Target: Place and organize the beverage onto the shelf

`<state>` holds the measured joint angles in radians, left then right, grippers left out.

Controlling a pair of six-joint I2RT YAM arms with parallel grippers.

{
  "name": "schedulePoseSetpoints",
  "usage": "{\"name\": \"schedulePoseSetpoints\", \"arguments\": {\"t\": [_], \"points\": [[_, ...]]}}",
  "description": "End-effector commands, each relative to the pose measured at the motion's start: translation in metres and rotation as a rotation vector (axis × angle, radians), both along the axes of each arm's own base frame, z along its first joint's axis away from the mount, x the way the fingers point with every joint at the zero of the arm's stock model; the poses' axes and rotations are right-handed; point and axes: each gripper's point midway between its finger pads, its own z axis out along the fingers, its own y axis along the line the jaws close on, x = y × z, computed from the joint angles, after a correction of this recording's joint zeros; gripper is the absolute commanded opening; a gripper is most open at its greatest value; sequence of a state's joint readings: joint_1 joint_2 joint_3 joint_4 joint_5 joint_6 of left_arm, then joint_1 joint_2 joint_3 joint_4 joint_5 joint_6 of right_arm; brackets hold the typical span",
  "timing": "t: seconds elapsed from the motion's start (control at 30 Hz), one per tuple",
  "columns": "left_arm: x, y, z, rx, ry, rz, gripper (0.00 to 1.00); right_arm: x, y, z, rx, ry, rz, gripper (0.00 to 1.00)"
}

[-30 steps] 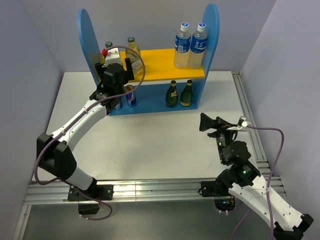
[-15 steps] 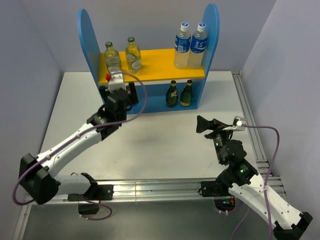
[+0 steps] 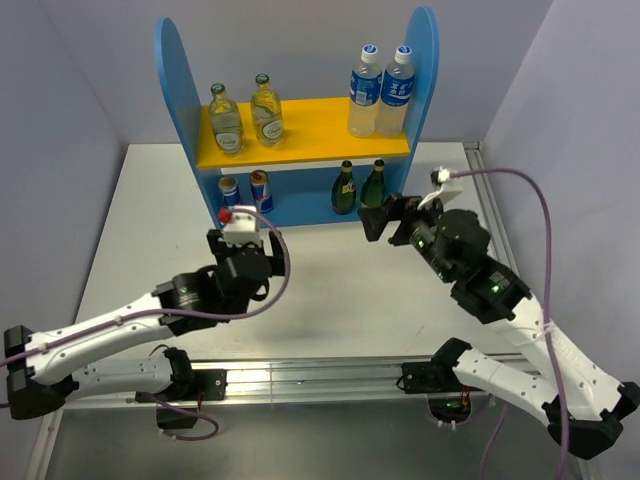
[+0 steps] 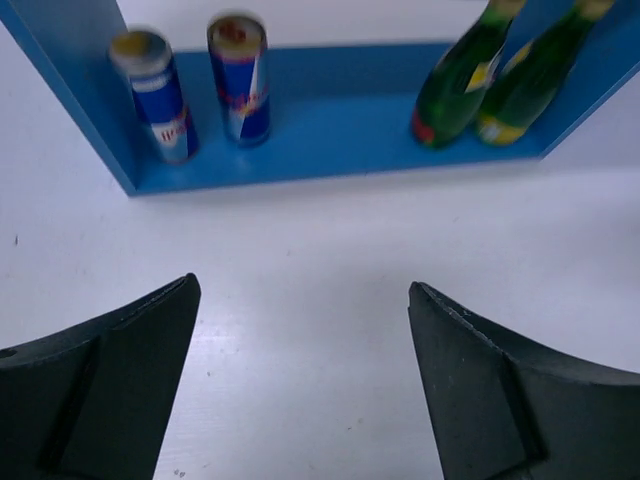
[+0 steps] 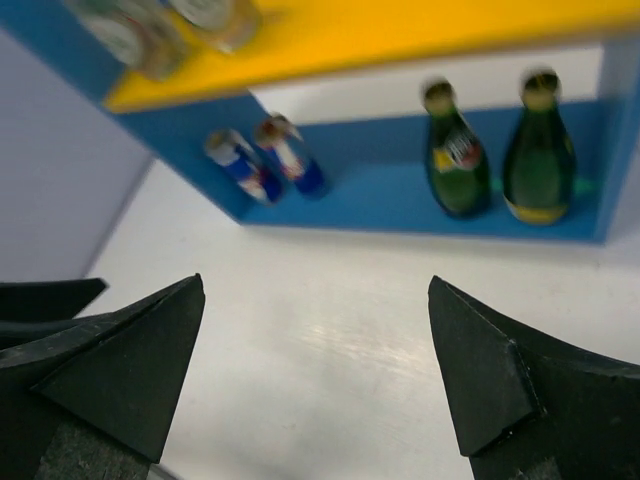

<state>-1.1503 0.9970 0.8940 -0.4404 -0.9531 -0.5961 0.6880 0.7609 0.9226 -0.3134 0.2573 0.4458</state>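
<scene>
The blue shelf (image 3: 176, 80) stands at the table's back. Two clear glass bottles (image 3: 226, 120) stand on the left of its yellow board (image 3: 320, 125). On the lower level are two blue-and-silver cans (image 3: 262, 190) (image 4: 240, 78) (image 5: 290, 155) at the left and two dark green bottles (image 3: 344, 188) (image 4: 460, 80) (image 5: 457, 150) at the right. My left gripper (image 3: 242, 240) (image 4: 302, 285) hovers open and empty over the white table in front of the cans. My right gripper (image 3: 372, 222) (image 5: 315, 282) is open and empty just before the green bottles.
Two taller plastic bottles with blue labels (image 3: 382, 92) stand at the right of the yellow board. Aluminium rails run along the table's near edge (image 3: 300, 375) and right edge (image 3: 490, 220). Grey walls close in on the left, back and right.
My left arm has drawn back from the lower shelf to the middle of the table, leaving both cans standing. My right arm has risen and swung forward toward the shelf's right half.
</scene>
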Motion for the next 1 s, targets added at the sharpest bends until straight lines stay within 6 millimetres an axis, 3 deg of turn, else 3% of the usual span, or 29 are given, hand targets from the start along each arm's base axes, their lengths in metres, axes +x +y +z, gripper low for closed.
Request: {"name": "schedulePoseSetpoints", "arguments": {"t": [0.0,0.03,0.13,0.4,0.97], "points": [[-0.004,0.013,0.083,-0.149,-0.067,0.038,0.91,-0.019,0.01,0.054,-0.018,-0.044,0.125,1.0],[-0.005,0.012,0.092,-0.147,-0.067,0.012,0.91,-0.024,0.008,0.074,-0.007,-0.067,0.136,1.0],[-0.01,0.015,0.109,-0.132,-0.079,-0.036,0.91,-0.035,0.007,0.095,-0.011,-0.085,0.174,1.0],[-0.016,0.03,0.126,-0.166,-0.144,-0.064,0.92,-0.063,-0.02,0.127,0.024,-0.19,0.164,1.0],[-0.018,0.045,0.126,-0.175,-0.16,-0.025,0.92,-0.065,-0.029,0.133,0.041,-0.226,0.135,1.0]]}}
